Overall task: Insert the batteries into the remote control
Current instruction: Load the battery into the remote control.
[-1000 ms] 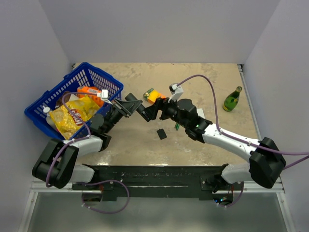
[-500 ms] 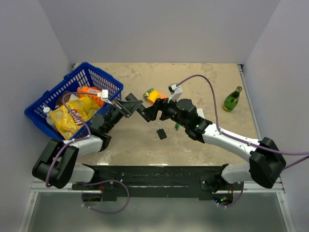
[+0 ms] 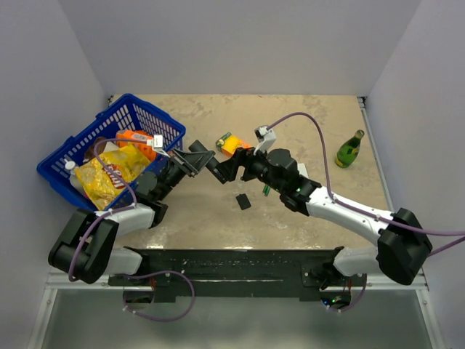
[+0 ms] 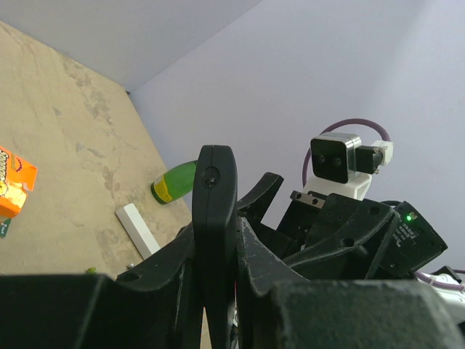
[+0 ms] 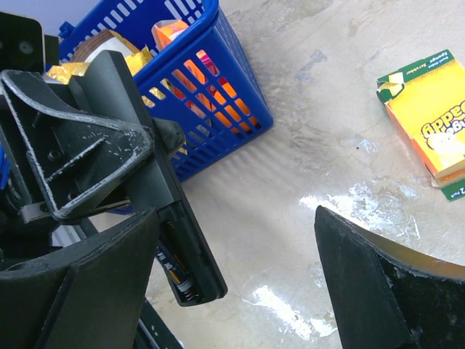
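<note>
Holding the remote control [image 4: 214,211] edge-up off the table [image 3: 305,123]: the left gripper [image 3: 192,161] is clenched on it, one finger on each flat face, with the bar's free end sticking out past the tips toward the right gripper [image 5: 234,240]. The right gripper is released, jaws wide apart. The remote's open end sits between its fingers, close to one finger [image 5: 80,291] and well clear of the other, and nothing is gripped. The battery bay faces the right wrist camera with its spring end visible. One battery [image 5: 171,269] looks seated in it, but that corner is dark, so not certain. A small dark-green cylinder [image 3: 266,190] lies on the table just under the right gripper's wrist, probably the other cell. The square black cover [image 3: 243,201] lies flat on the table on the near side of both sets of tips, touching neither. An orange box [image 3: 236,144] is on the table just beyond the right gripper. A blue basket [image 3: 87,142] with a yellow snack bag [image 3: 109,174] sits behind the left gripper, on its outer side. A green bottle [image 3: 349,149] lies far out past the right gripper, and a white bar [image 4: 138,229] shows near it in the left wrist view.
</note>
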Controlling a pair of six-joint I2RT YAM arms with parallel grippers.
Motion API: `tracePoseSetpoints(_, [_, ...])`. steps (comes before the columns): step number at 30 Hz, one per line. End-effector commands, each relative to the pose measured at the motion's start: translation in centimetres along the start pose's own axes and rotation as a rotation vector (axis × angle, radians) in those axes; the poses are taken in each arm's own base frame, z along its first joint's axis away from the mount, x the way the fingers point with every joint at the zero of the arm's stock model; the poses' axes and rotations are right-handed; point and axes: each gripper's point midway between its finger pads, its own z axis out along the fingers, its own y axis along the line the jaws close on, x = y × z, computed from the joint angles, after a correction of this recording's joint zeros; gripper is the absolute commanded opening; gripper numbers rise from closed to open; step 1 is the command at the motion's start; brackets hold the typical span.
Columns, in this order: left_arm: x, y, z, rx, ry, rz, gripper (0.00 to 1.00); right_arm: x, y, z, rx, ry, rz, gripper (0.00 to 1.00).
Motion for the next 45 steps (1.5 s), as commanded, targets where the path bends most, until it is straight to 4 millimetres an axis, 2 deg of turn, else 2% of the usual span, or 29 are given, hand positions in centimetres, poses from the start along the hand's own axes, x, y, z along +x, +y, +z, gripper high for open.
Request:
tracePoseSetpoints(1, [-1.7, -4.1, 0.3, 0.149, -0.064, 0.067, 0.0, -2.8, 0.9, -1.5, -0.005, -0.097, 0.022, 0.92])
tracePoseSetpoints(5, [-1.7, -4.3, 0.3, 0.153, -0.063, 0.07, 0.0, -3.3, 1.5, -1.9, -0.035, -0.121, 0.053, 0.93])
tracePoseSetpoints(19, [-1.6, -4.6, 0.3, 0.167, -0.062, 0.079, 0.0, -1.5, 2.6, -0.6, -0.103, -0.056, 0.111, 0.96])
tracePoseSetpoints(31, [-1.6, -4.9, 0.4, 0.174, -0.065, 0.081, 0.0, -0.3, 2.3, 0.0, -0.105, -0.014, 0.109, 0.96])
tracePoseSetpoints(45, [-1.9, -5.3, 0.5, 0.182, -0.074, 0.092, 0.0, 0.1, 1.9, 0.0, -0.09, -0.009, 0.109, 0.96])
